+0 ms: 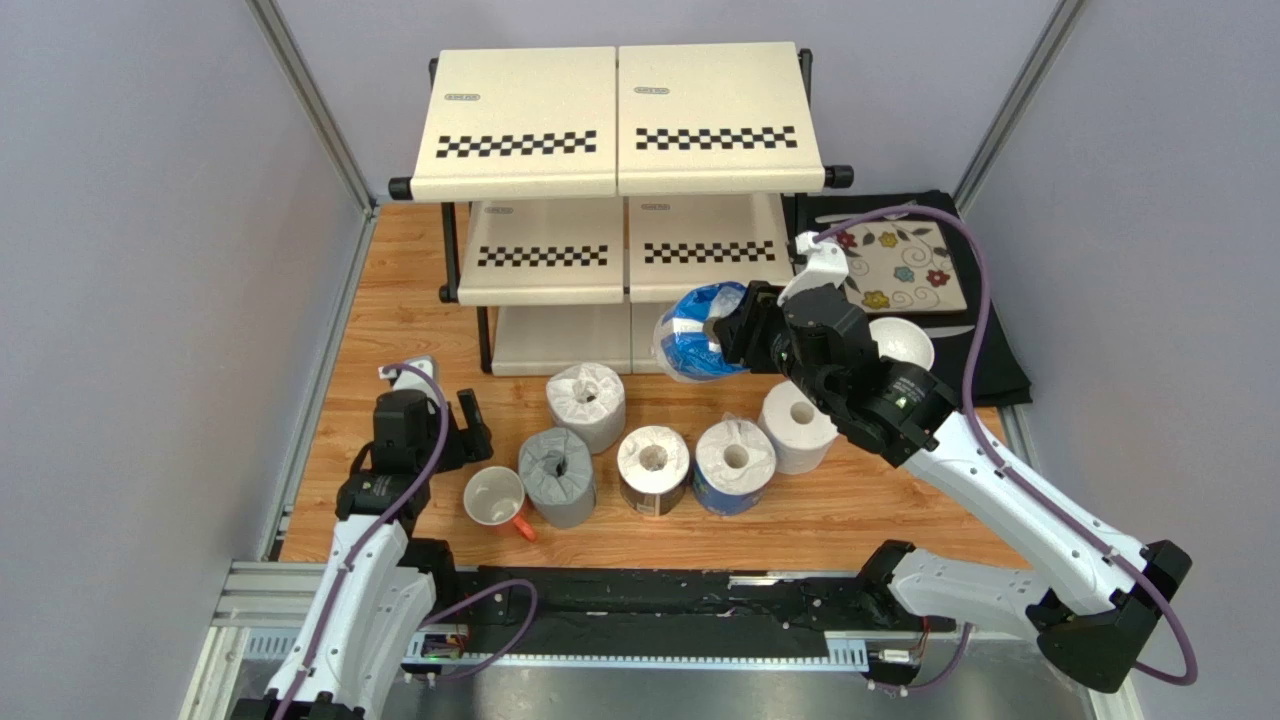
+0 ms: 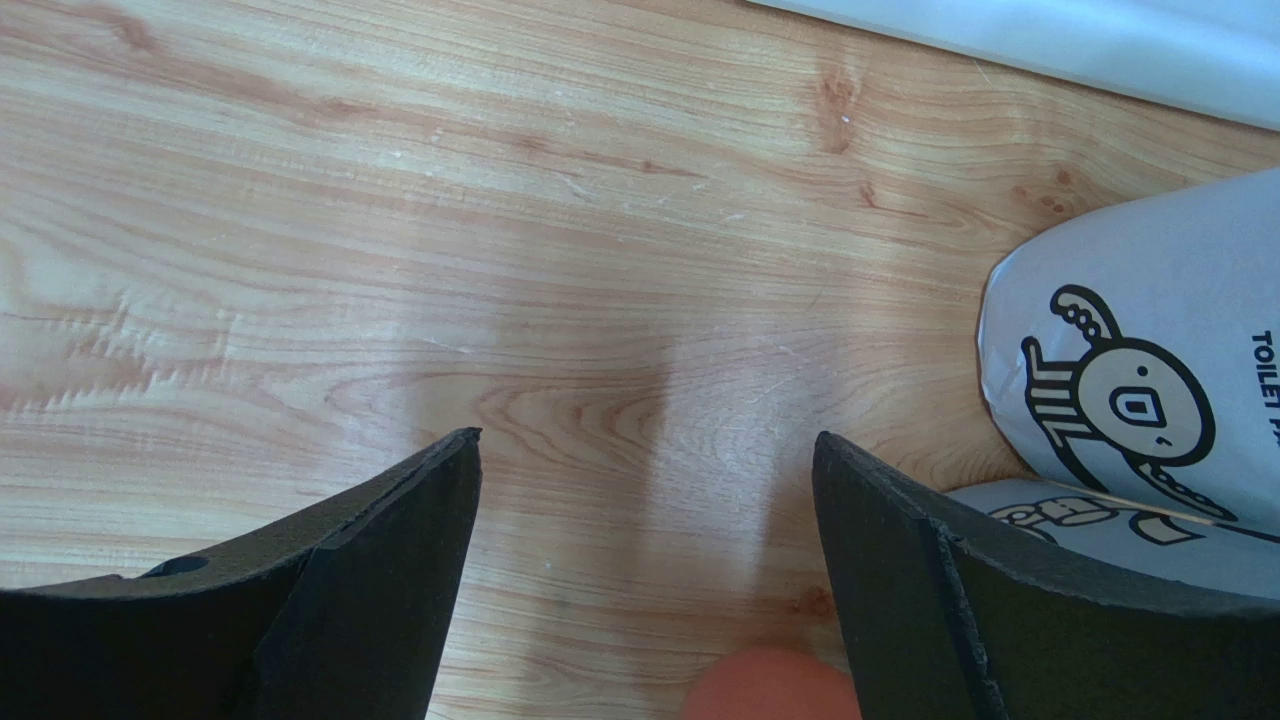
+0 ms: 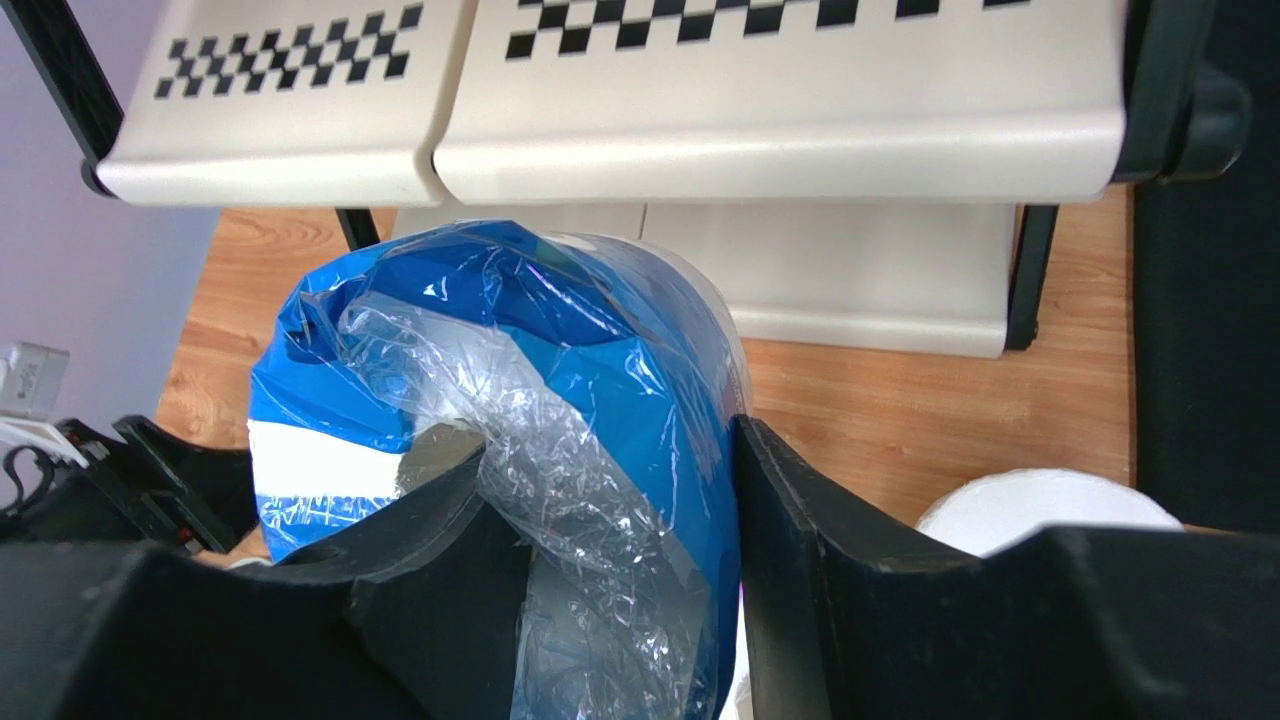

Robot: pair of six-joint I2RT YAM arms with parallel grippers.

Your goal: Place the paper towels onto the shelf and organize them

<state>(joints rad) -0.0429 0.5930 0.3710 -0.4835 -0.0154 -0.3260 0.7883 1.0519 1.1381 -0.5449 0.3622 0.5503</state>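
The shelf point(image 1: 616, 120) stands at the back, its middle tier close in the right wrist view point(image 3: 751, 135). My right gripper point(image 1: 736, 333) point(image 3: 601, 450) is shut on a blue-printed wrapped paper towel roll point(image 1: 691, 333) point(image 3: 496, 390), held above the table in front of the lower tiers. On the table stand a white roll point(image 1: 586, 402), a grey roll point(image 1: 558, 473) point(image 2: 1127, 390), a dark-wrapped roll point(image 1: 654, 468), a second blue-printed roll point(image 1: 735, 464) and another white roll point(image 1: 798, 425) point(image 3: 1044, 503). My left gripper point(image 1: 469, 425) point(image 2: 646, 450) is open and empty, just left of the grey roll.
A mug with an orange handle point(image 1: 496, 498) sits by the grey roll; its orange outer side shows in the left wrist view point(image 2: 766, 690). A black mat with a floral tile point(image 1: 902, 270) lies at the right of the shelf, a white cup point(image 1: 902, 342) at its front.
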